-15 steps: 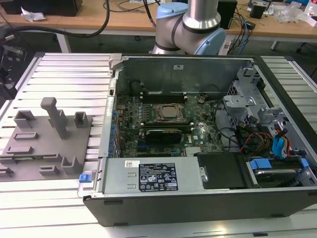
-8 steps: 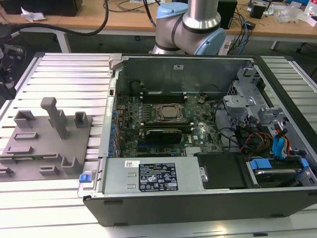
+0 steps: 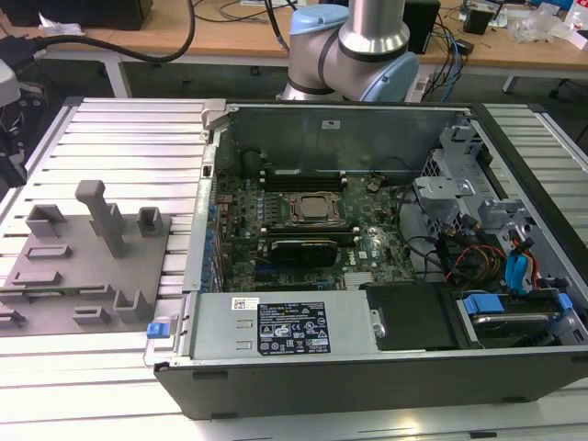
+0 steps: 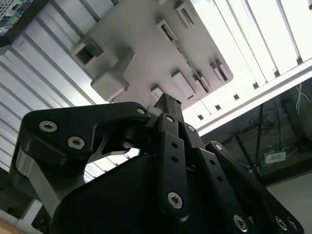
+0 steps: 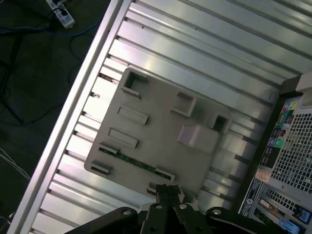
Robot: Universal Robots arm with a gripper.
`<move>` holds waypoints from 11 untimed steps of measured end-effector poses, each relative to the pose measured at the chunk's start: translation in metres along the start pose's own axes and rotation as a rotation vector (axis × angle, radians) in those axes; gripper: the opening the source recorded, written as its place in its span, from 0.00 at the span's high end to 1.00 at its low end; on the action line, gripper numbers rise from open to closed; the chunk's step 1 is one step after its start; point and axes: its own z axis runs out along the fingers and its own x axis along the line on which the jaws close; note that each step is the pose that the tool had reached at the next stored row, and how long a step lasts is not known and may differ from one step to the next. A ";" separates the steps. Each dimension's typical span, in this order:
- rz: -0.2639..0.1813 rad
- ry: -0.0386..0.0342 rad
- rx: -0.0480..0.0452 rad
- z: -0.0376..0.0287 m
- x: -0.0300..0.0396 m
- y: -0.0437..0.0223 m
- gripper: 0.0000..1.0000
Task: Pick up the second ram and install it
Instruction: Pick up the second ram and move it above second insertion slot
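One green ram [image 5: 136,163], lying in grey tray [image 5: 156,122] slot — near the tool [image 5: 168,191], tool clenched

Silver arm [image 3: 372,23] with pale blue joint caps [image 3: 312,28], black jaws, silver screw heads [image 4: 174,198]

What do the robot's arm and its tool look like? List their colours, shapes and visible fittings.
In the exterior view the arm is a silvery metal tube with rounded pale blue joint covers. In the second wrist view the tool is matte black, built of flat jointed link bars dotted with round silver screw heads, tapering to a narrow tip.
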 end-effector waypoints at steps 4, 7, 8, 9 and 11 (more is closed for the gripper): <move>-0.095 0.0025 -0.0015 0.0000 0.0000 0.0000 0.89; -0.186 0.0047 -0.0029 0.0000 0.0000 0.0000 0.89; -0.203 0.0052 -0.0032 0.0000 0.0000 0.0000 0.89; -0.244 0.0062 -0.0039 0.0000 0.0000 0.0000 0.89; -0.303 0.0077 -0.0048 0.0000 0.0000 0.0000 0.89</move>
